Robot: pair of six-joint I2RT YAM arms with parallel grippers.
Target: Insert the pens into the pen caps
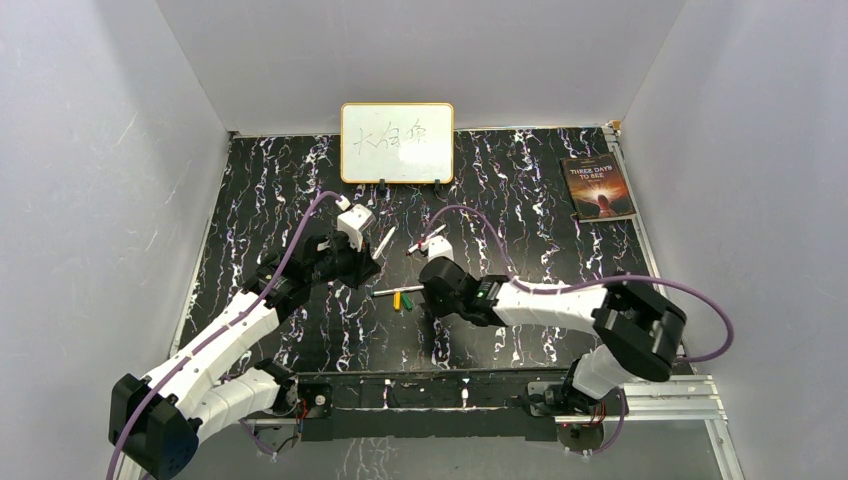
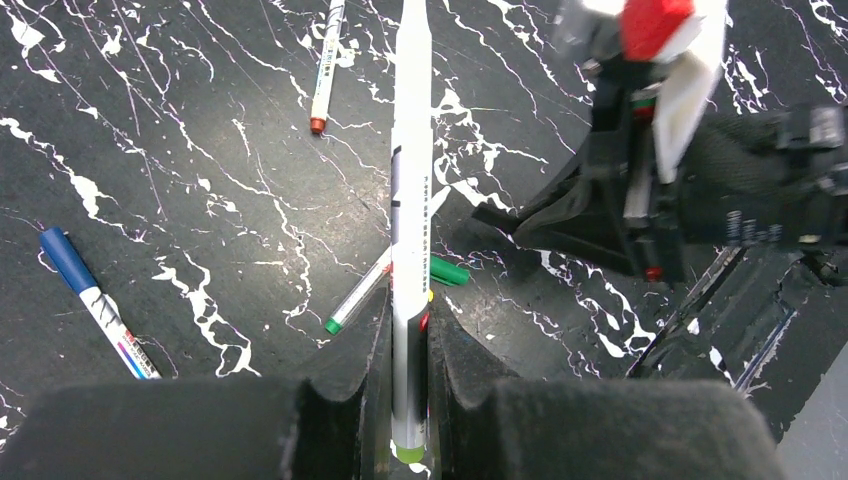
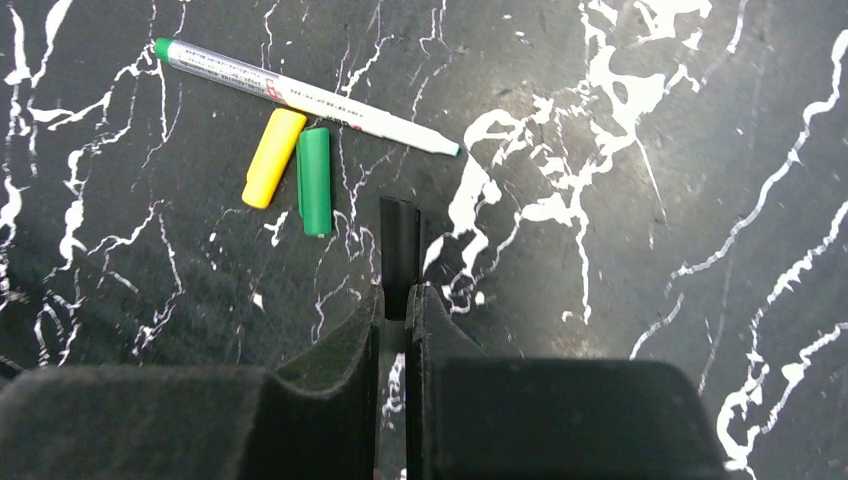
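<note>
The left jaws are gripping a pen [image 2: 411,200]; the right jaws are clenching the black cap [image 3: 400,245] beside the green cap [image 3: 314,180]. Next likely needing cap-to-tip alignment.

Top external: high behind the arm bases [image 1: 312,398], far off, tilted down over the whole black marbled table [image 1: 520,200]. Left wrist: near, slanting down and forward. Right wrist: very near, almost straight down. Shared by all three: green-ended pen [image 3: 300,95] and green cap [image 3: 314,180] beside it.
</note>
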